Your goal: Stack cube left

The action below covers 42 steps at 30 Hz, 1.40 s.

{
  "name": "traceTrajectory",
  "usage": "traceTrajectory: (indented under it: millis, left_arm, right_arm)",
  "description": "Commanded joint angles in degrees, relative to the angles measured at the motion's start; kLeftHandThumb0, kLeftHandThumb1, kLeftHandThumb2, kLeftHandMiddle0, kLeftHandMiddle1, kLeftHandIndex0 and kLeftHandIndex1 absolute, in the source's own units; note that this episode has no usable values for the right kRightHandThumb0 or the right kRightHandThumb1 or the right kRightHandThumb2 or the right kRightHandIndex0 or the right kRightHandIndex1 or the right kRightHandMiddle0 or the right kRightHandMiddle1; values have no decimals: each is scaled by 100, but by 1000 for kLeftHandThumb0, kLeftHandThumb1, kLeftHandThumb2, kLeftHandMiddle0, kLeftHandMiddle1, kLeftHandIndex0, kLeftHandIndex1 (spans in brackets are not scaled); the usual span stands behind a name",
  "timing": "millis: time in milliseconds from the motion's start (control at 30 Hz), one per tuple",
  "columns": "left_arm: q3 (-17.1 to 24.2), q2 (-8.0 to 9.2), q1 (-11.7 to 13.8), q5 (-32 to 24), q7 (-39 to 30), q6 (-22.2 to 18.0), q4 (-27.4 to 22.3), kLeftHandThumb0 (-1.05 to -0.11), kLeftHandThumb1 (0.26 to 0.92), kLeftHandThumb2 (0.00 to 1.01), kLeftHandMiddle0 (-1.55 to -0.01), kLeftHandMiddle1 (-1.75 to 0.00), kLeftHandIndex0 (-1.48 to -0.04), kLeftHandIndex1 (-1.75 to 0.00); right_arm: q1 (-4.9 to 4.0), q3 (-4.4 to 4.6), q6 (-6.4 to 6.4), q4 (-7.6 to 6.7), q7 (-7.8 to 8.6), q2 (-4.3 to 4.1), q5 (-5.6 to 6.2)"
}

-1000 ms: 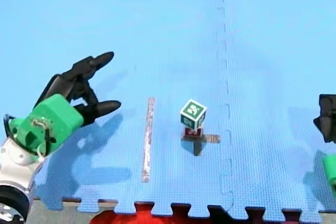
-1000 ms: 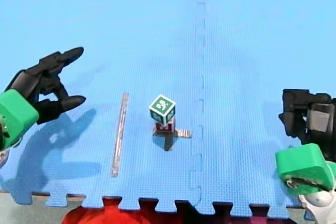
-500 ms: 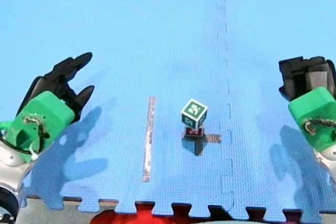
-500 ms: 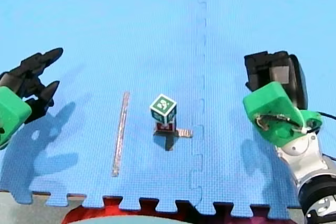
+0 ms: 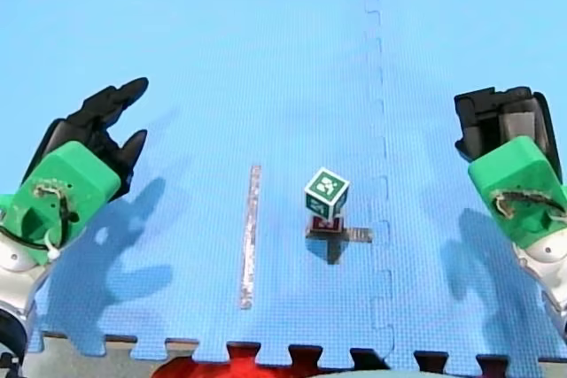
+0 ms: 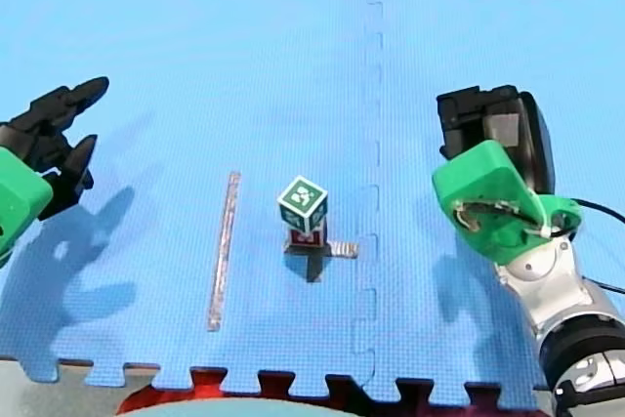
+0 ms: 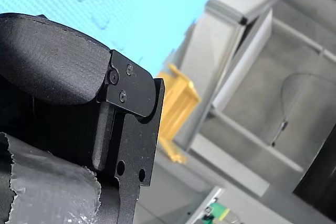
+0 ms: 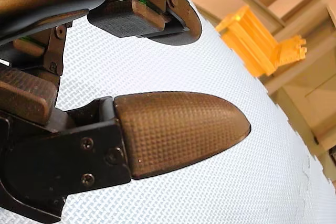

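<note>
A green cube with a white pattern sits tilted on top of a red cube, a little right of the middle of the blue foam mat. The two form a small stack that no hand touches. My left hand is open over the mat's left side, well to the left of the stack. My right hand is open above the mat's right side, to the right of the stack.
A thin grey strip lies lengthwise on the mat left of the stack. A short grey piece lies beside the red cube. A mat seam runs right of the stack. The mat's toothed front edge borders something red.
My left hand has drawn back to the left, away from the stack. My right hand has come up from the lower right edge and in over the mat. The stack has not moved.
</note>
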Motion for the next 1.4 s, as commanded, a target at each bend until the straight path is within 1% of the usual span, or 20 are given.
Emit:
traceTrajectory:
  millis: [0, 33, 67, 100, 133, 200, 300, 467, 633, 933, 1100, 1367]
  left_arm:
    - [44, -4, -28, -70, -89, -14, -3, -1048, 921, 707, -449, -1310, -368, 0]
    - [111, -25, -31, -164, -226, 14, -10, -1048, 921, 739, -441, -867, -335, -3]
    - [219, -53, -31, -321, -453, 84, -16, -1048, 921, 754, -412, -576, -296, -1]
    - [325, -74, -27, -480, -684, 151, -20, -1048, 921, 771, -318, -304, -213, -1]
    - [415, -85, -17, -615, -886, 202, -25, -1048, 921, 785, -266, -196, -171, 0]
    - [516, -91, 1, -773, -1114, 251, -36, -1048, 921, 809, -191, -87, -125, 0]
    - [567, -99, 12, -850, -1229, 282, -51, -1048, 921, 822, -149, -44, -111, 0]
    - [536, -91, -8, -813, -1381, 323, -73, -1048, 921, 822, -137, -33, -106, 0]
    - [557, -78, -43, -849, -1591, 356, -120, -1048, 921, 831, -203, -59, -100, 0]
    - [563, -99, -40, -887, -1671, 384, -169, -1048, 921, 836, -231, -60, -101, -1]
    - [566, -107, -42, -921, -1720, 431, -178, -1048, 921, 834, -247, -60, -107, -3]
    - [545, -118, -25, -910, -1776, 401, -200, -1048, 921, 828, -273, -60, -119, -8]
  right_arm:
    - [1, 7, 15, 31, -25, -5, 10]
    - [3, 9, 14, 38, -32, -3, 9]
    - [9, 12, 9, 41, -41, 0, 7]
    - [16, 16, 4, 42, -51, 1, 3]
    - [23, 20, -1, 41, -59, 1, 0]
    - [36, 27, -8, 40, -74, 0, -7]
    - [49, 35, -12, 45, -83, -8, -9]
    - [79, 32, -25, 51, -80, -30, 8]
    - [125, 4, -68, 47, -55, -53, 50]
    - [165, -46, -120, 39, -29, -58, 99]
    - [200, -73, -175, 35, 20, -84, 133]
    - [278, -126, -303, 16, 81, -96, 211]
